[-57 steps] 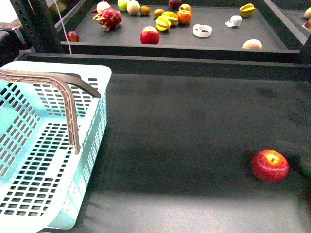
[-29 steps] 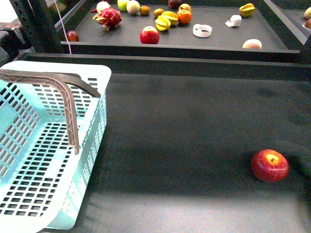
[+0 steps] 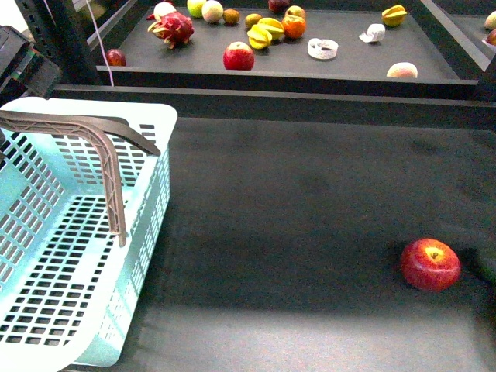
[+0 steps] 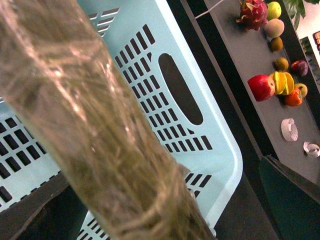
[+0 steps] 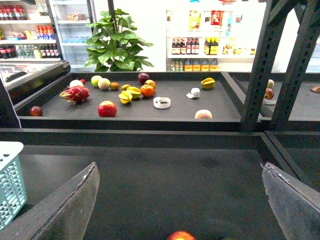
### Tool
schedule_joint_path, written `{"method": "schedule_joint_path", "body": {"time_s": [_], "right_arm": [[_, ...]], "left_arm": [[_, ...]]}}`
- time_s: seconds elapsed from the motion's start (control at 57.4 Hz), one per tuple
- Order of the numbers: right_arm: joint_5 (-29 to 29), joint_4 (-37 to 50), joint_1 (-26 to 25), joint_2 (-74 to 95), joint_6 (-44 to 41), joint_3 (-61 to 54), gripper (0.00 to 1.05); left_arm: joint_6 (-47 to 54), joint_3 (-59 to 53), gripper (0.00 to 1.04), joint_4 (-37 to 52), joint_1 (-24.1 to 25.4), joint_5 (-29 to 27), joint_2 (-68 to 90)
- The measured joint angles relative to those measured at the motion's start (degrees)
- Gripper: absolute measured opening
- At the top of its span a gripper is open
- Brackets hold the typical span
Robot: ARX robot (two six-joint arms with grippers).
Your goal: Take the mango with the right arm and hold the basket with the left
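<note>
**Turquoise basket first, then the search for the mango**

At far left the basket [image 3: 147, 155] stands on the dark table [image 3: 310, 194] with its grey-brown handle [image 3: 112, 186] raised. The left arm [image 3: 23, 58] shows above the basket's back corner. In the left wrist view the handle crosses close and blurred between the fingers of the left gripper [image 4: 165, 167]. Those fingers are spread wide and clamp nothing. To do this step well, I would seat the bar deep between them and close squarely, so the basket cannot swing.

Across the middle, the back shelf [image 3: 356, 62] carries a dragon fruit [image 3: 172, 29], a starfruit [image 3: 267, 31] and other small fruit. I cannot pick out the mango with any certainty, as the fruit there is too small to tell apart.

At right a red apple [image 3: 430, 264] lies on the table. The right gripper [image 5: 180, 167] is fully open and empty, facing the shelf with the apple just below it. It should ignore the apple and commit only to a smooth, elongated yellow-orange fruit.
</note>
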Motion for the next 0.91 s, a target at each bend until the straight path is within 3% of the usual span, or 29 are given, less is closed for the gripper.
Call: {"method": "schedule_joint_path", "body": {"time_s": [0.122, 0.523, 0.662, 0.906], "right_arm": [[0.00, 0.00, 0.00, 0.00, 0.00, 0.00, 0.97], [0.00, 0.00, 0.00, 0.00, 0.00, 0.00, 0.97], [0.00, 0.00, 0.00, 0.00, 0.00, 0.00, 0.97], [-0.02, 0.00, 0.00, 0.00, 0.00, 0.00, 0.97]], "left_arm": [[-1.60, 0.31, 0.98, 0.22, 0.72, 0.39, 0.28], [-4.98, -0.13, 0.28, 1.38, 0.94, 1.62, -0.13], [-6.91, -1.90, 0.10, 1.70, 0.00, 3.02, -2.89], [0.26, -6.08, 0.09, 2.40, -2.99, 4.68, -10.58]]}}
